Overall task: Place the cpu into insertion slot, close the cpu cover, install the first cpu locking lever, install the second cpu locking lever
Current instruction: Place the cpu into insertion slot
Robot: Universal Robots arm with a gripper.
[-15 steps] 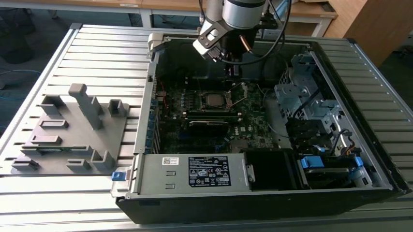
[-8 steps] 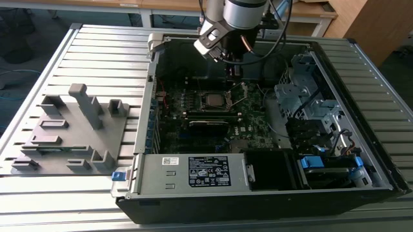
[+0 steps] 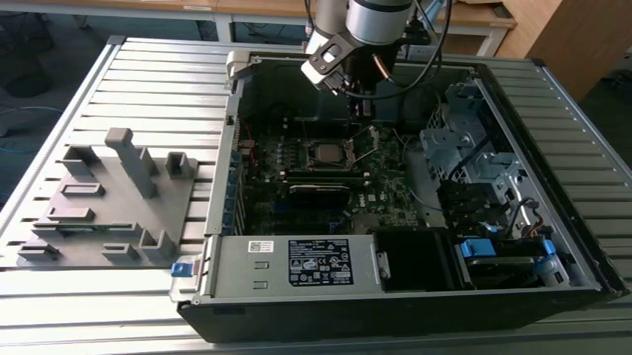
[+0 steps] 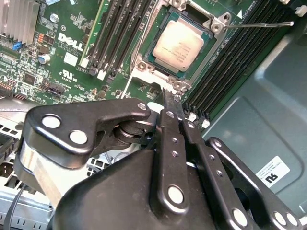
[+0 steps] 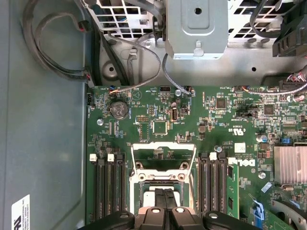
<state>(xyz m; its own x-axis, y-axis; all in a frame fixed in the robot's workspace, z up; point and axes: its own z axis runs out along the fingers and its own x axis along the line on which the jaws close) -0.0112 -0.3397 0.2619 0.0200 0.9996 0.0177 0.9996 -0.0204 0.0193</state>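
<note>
Gripper (image 4: 171,98) closed tight on nothing, poised just beside insertion slot (image 4: 146,67) with cpu (image 4: 178,45) seated inside, cpu cover (image 5: 163,145) raised open, on green motherboard (image 5: 211,120) within open computer case (image 3: 553,74) atop slatted metal table (image 3: 158,89).

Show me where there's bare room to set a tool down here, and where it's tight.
Bare slats of the table lie between the grey fixture and the far edge. Inside the computer case, a bare grey panel borders the motherboard. Crowded: around the cpu, where the gripper hangs, and the drive cage on the exterior view's right.
</note>
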